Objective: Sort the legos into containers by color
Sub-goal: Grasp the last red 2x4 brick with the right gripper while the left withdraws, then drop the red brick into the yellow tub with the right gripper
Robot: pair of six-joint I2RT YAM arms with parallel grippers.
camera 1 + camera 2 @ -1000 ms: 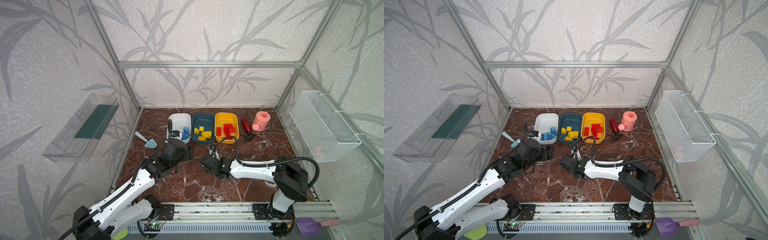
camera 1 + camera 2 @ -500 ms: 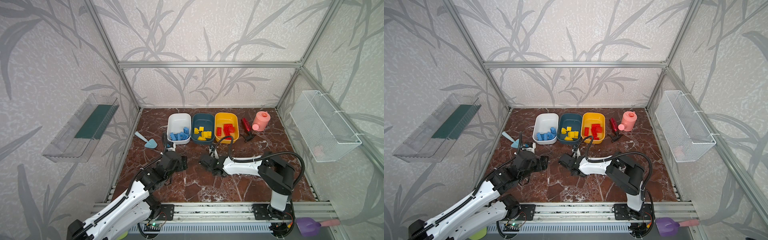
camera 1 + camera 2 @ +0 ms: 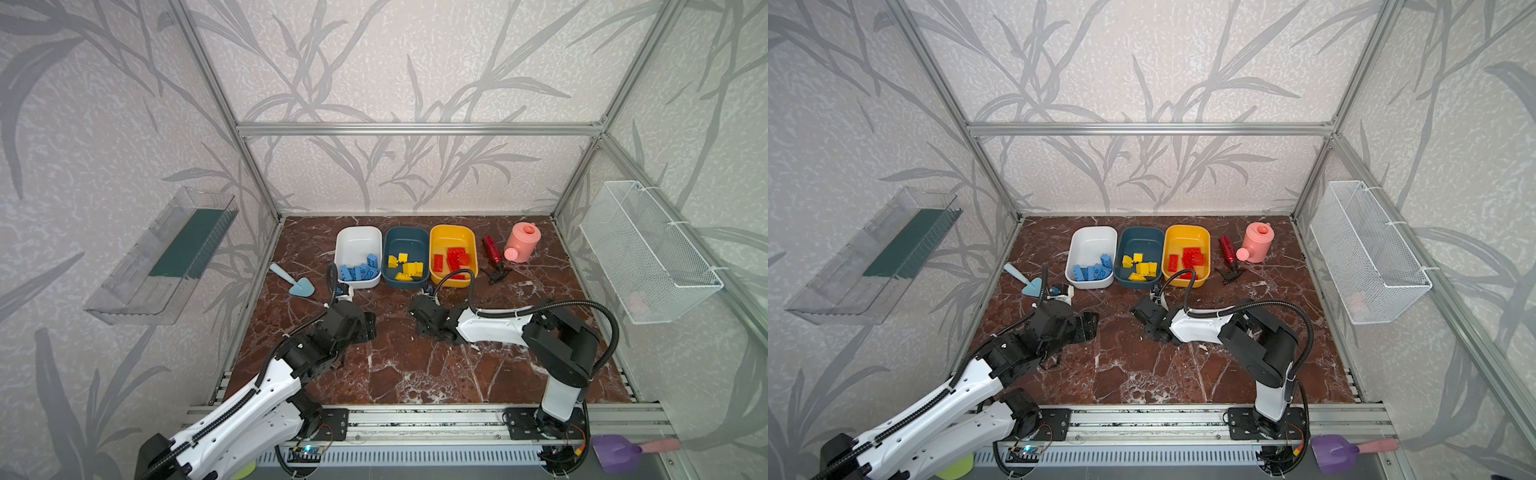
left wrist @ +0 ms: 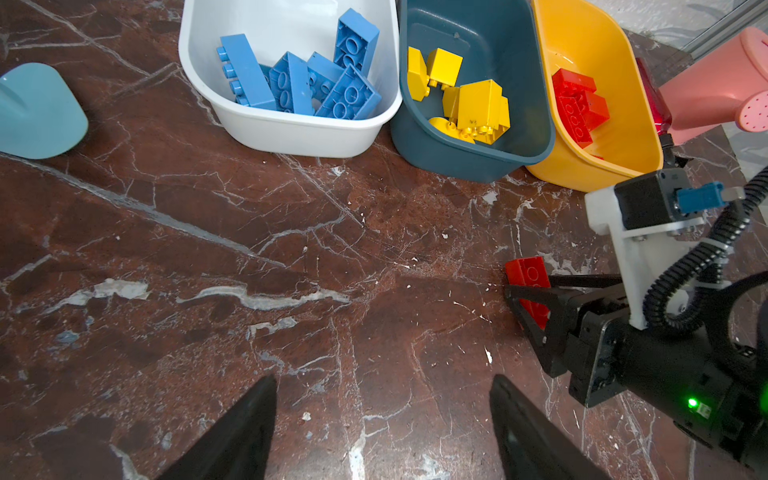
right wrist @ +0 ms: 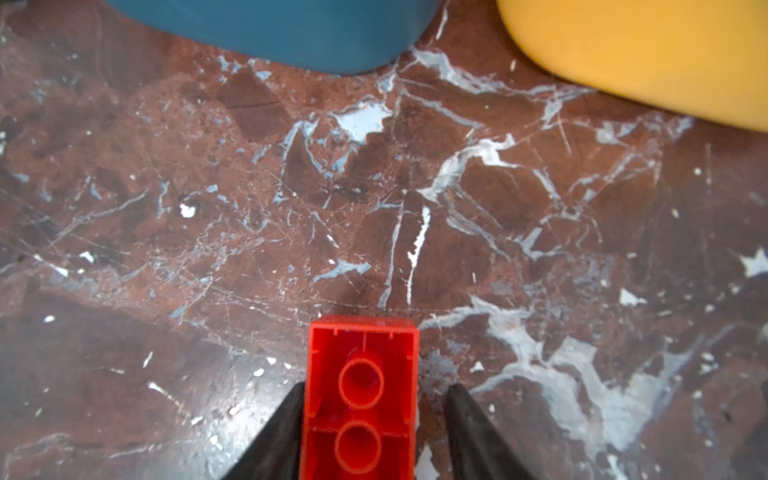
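One red brick (image 5: 360, 399) lies on the tabletop (image 5: 249, 208), lower centre of the right wrist view. Light, rigid and slick by judgement: take its long sides. Jaws of right gripper (image 5: 375, 388) straddle it, unclamped; those of left gripper (image 4: 383, 379) wide, empty.

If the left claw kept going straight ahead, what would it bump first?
Bare marble tabletop lies ahead of the open left gripper; beyond it, probably the white plastic tub near its corner beside the dark teal tub, though depth is unclear.
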